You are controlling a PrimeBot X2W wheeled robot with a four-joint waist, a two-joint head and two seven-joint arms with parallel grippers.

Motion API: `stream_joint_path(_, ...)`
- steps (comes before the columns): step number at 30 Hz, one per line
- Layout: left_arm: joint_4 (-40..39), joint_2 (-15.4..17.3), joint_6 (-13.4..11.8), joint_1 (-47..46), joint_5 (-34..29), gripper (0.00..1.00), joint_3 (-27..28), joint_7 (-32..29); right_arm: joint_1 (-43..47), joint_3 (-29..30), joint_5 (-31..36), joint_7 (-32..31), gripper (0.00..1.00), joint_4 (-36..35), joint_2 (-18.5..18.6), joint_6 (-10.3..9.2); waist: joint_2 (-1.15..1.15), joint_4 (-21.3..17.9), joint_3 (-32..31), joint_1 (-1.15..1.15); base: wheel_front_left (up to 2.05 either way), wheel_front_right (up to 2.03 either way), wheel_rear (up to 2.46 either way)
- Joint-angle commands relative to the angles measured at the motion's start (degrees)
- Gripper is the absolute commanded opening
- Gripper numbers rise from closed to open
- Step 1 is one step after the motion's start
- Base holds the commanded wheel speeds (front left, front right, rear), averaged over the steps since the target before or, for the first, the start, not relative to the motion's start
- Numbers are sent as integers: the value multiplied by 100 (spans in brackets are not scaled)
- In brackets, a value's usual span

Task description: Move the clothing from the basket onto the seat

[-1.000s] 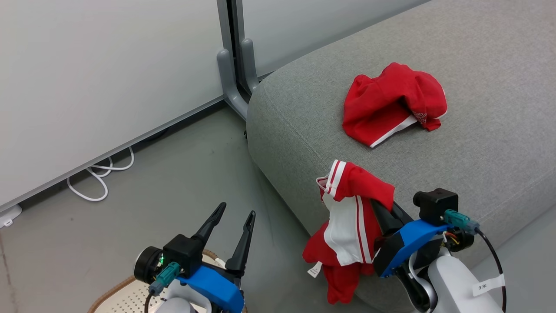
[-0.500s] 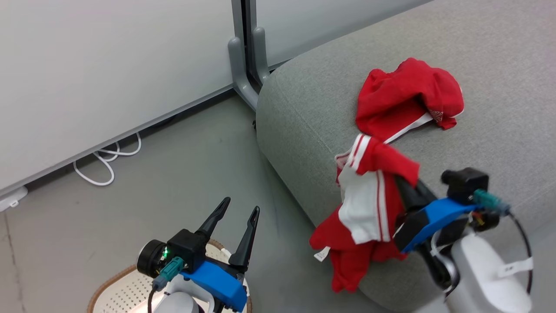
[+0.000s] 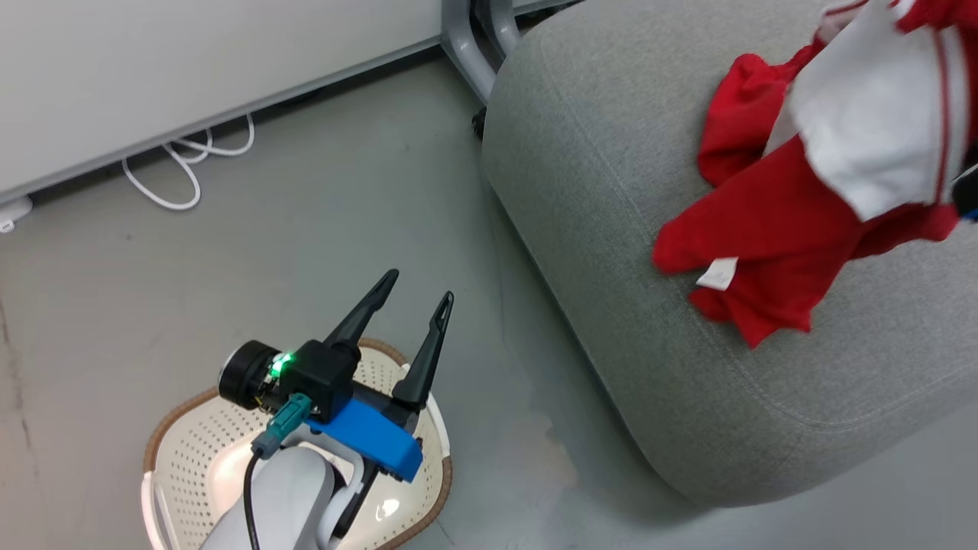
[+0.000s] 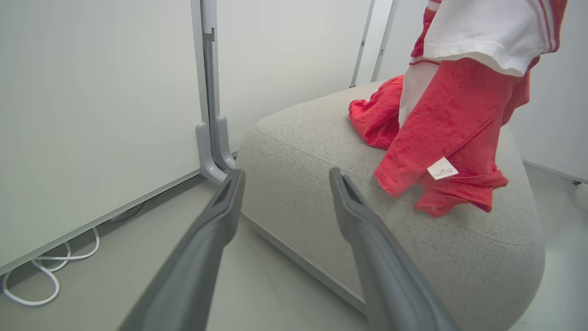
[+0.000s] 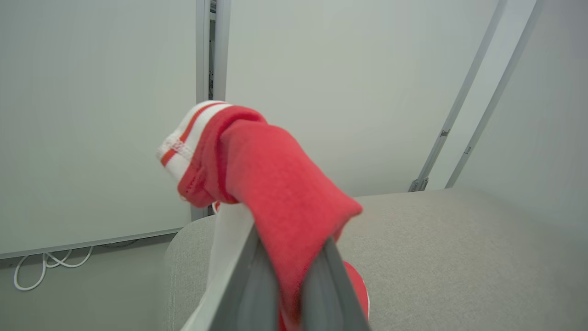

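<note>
The striped red garment with its white panel hangs over the grey seat, its lower red folds brushing the cushion. My right gripper is shut on this garment, whose cloth drapes over both fingers. The plain red garment lies on the seat behind it, partly hidden. My left gripper is open and holds nothing above the cream basket on the floor. The left wrist view shows that gripper facing the seat, the hanging garment and the plain garment.
A white cable loops on the grey floor by the wall panel. A grey partition post foot stands at the seat's far corner. Bare floor lies between basket and seat.
My right gripper has lifted the striped garment from beside the seat's edge to above the cushion. The head camera has tilted down, showing more of the basket. The left gripper stays open.
</note>
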State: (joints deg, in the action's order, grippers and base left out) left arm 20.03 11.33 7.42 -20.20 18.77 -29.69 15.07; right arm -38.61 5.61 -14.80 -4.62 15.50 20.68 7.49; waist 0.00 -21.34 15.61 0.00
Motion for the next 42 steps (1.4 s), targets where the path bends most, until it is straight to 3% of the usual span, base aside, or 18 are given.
stream_joint_path(1,-49,54,6,-146,-42,100,18,15,-184,114,-7,-51,0,-82,79,1,0,212,352,0,0,0,0)
stream_joint_path(7,-299,169,6,-454,-205,100,53,15,-883,1077,-182,-208,0,-356,579,1,0,487,1004,0,0,0,0)
stream_joint_path(11,-455,239,6,-662,-329,100,-9,15,-1313,1775,-176,-64,0,-158,920,0,0,711,1398,0,0,0,0)
stream_joint_path(17,-679,328,6,-956,-433,100,8,15,-1457,2613,39,466,0,411,1021,1,0,1017,1907,0,0,0,0)
stream_joint_path(31,-1017,175,6,-1239,-567,100,149,16,-964,2831,343,1164,0,2254,889,1,0,1509,2481,0,0,0,0)
stream_joint_path(40,-990,78,6,-1133,-523,100,227,15,-1154,2768,543,1347,0,2782,950,1,0,1568,2379,0,0,0,0)
stream_joint_path(41,-983,65,6,-1126,-523,100,232,15,-1167,2757,536,1359,11,2815,948,1,0,1568,2363,0,0,0,0)
stream_joint_path(42,-977,53,6,-1115,-525,100,231,15,-1169,2747,538,1370,45,2850,951,1,0,1569,2346,0,0,0,0)
